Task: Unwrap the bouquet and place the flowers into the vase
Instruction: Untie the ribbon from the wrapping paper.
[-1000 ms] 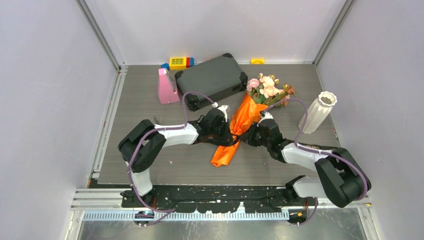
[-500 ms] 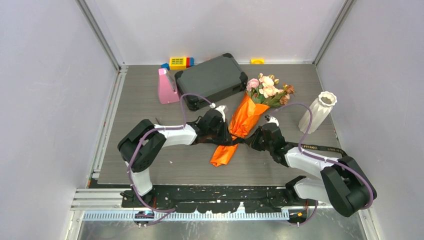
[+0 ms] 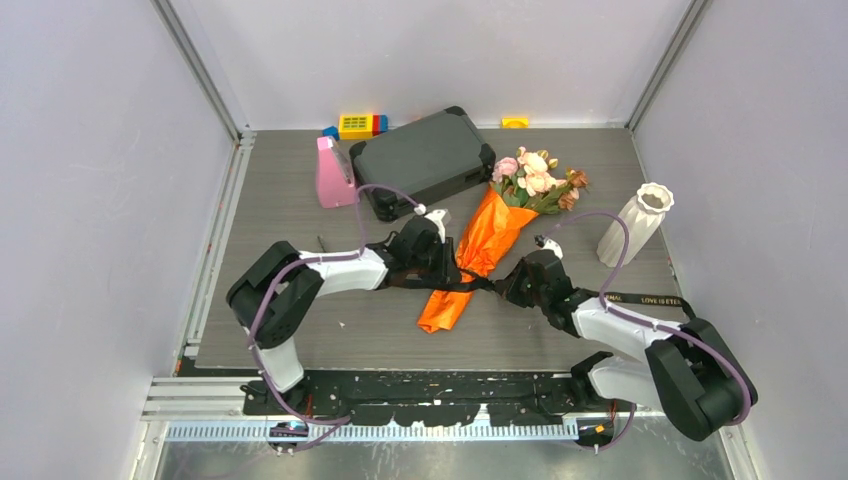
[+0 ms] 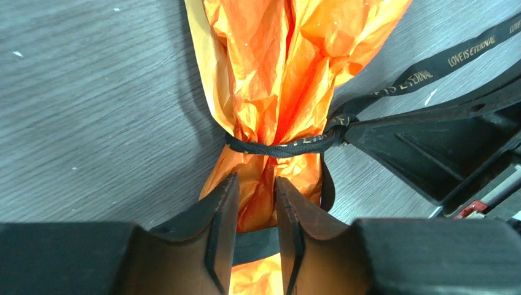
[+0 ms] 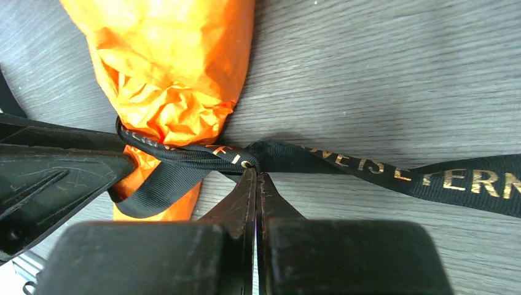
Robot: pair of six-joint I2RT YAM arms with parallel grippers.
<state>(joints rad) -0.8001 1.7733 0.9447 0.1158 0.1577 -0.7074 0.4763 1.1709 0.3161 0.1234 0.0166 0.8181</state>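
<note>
**Item 1. Right gripper** (image 5: pixel 256 178). We list its jaws as pressed fully together, pinching the black ribbon (image 5: pixel 381 172) right at the knot. The ribbon's gold-lettered loose end trails off to the right of these jaws.

**Item 2. Left gripper** (image 4: pixel 255 184). Its jaws stand a narrow slit apart, facing the right jaws across the bundle. Orange paper shows in the slit, but we cannot tell from the wrist view whether the pads press on it.

**Item 3. Bouquet** (image 3: pixel 487 235). It lies wrapped on the table (image 3: pixel 300 330), between the two sets of jaws. The ribbon is looped tight round its pinched neck, just ahead of the left jaws. Its crumpled narrow end lies on the near side of both jaws, and the wide cone runs away beyond them.

**Item 4. Flowers** (image 3: pixel 535 178). We note pink and peach roses with green leaves at the cone's mouth, well beyond both jaws, with the stems inside the paper.

**Item 5. Vase** (image 3: pixel 637 225). It is white with a wavy rim, and stands beyond and to the right of the right jaws, apart from the bouquet.

**Item 6. Far end, beyond the left jaws.** Here we list a pink wedge (image 3: pixel 335 175), a black case (image 3: pixel 425 155) and coloured toy blocks (image 3: pixel 358 124) by the back wall.
</note>
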